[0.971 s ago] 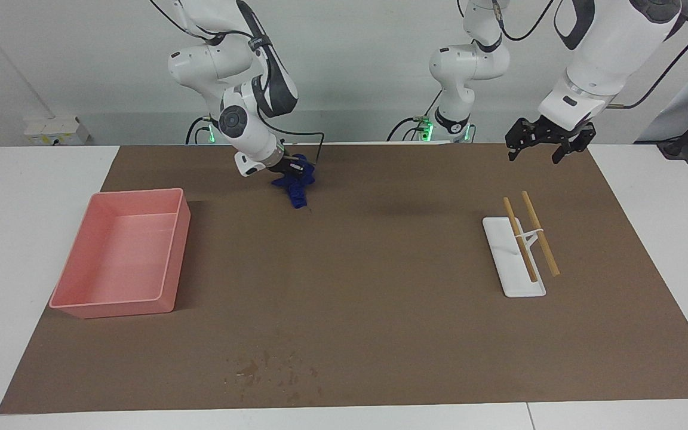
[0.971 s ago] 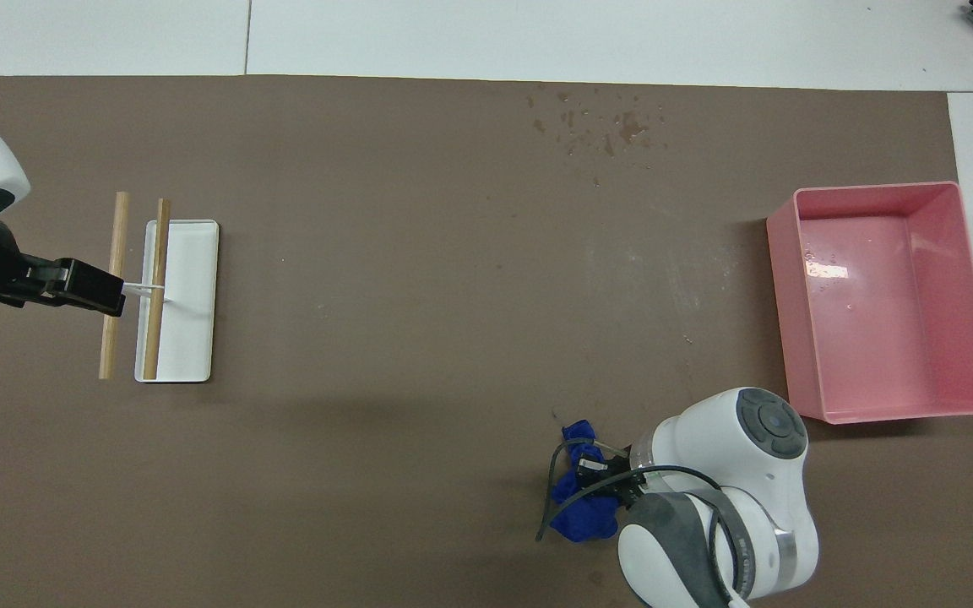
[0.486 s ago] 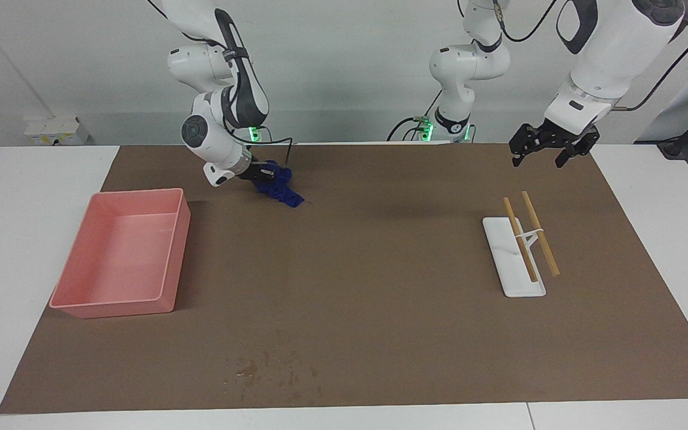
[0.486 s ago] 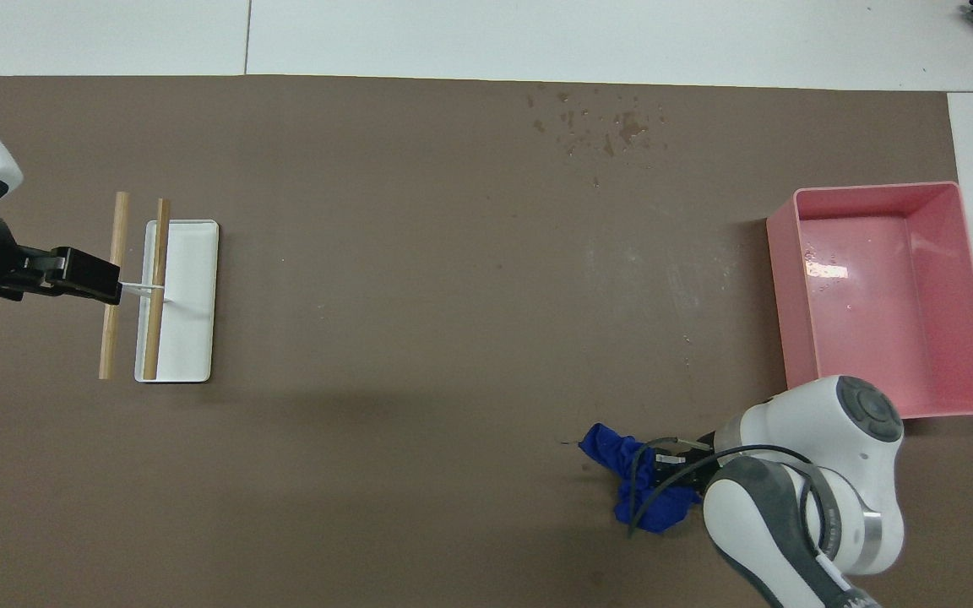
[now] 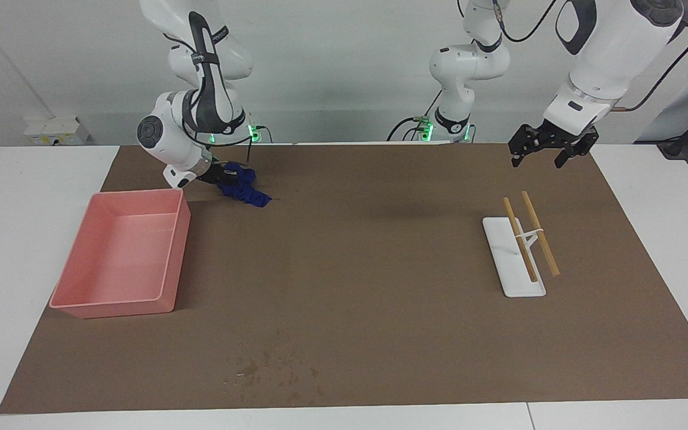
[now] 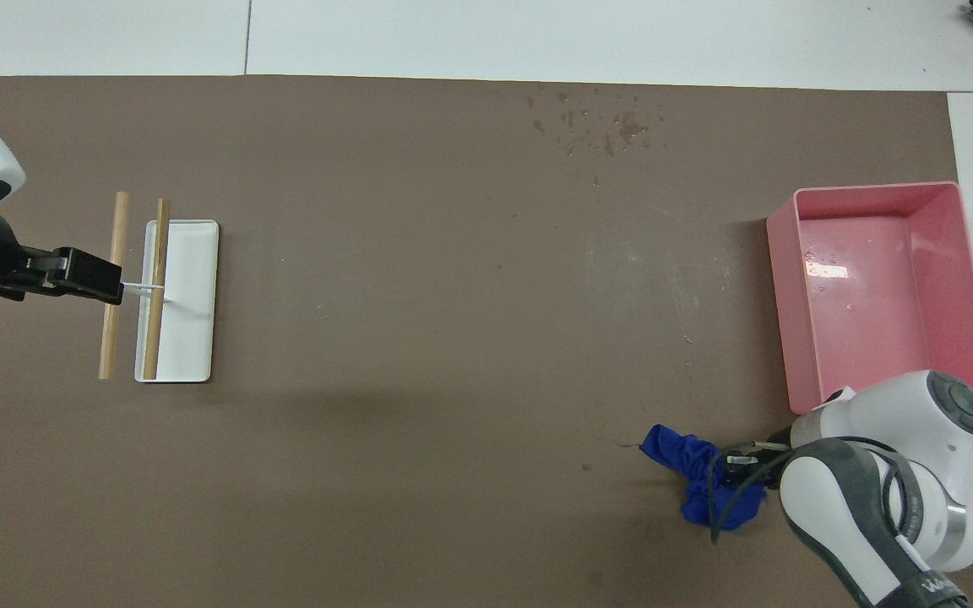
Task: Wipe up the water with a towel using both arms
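The water (image 5: 272,370) is a scatter of dark wet specks on the brown mat, at the edge farthest from the robots; it also shows in the overhead view (image 6: 600,127). My right gripper (image 5: 220,177) (image 6: 744,466) is shut on the crumpled blue towel (image 5: 245,190) (image 6: 689,460). It holds the towel low over the mat near the robots, beside the pink bin's nearest corner. My left gripper (image 5: 536,159) (image 6: 102,285) is open and empty. It hangs in the air toward the left arm's end, over the mat beside the white tray.
A pink bin (image 5: 135,192) (image 6: 875,186) stands toward the right arm's end. A white tray (image 5: 514,263) (image 6: 191,321) with two wooden sticks (image 5: 538,233) lies toward the left arm's end. The brown mat (image 5: 368,269) covers the table's middle.
My right gripper has swung the towel toward the right arm's end, up to the pink bin's corner. My left gripper has barely moved.
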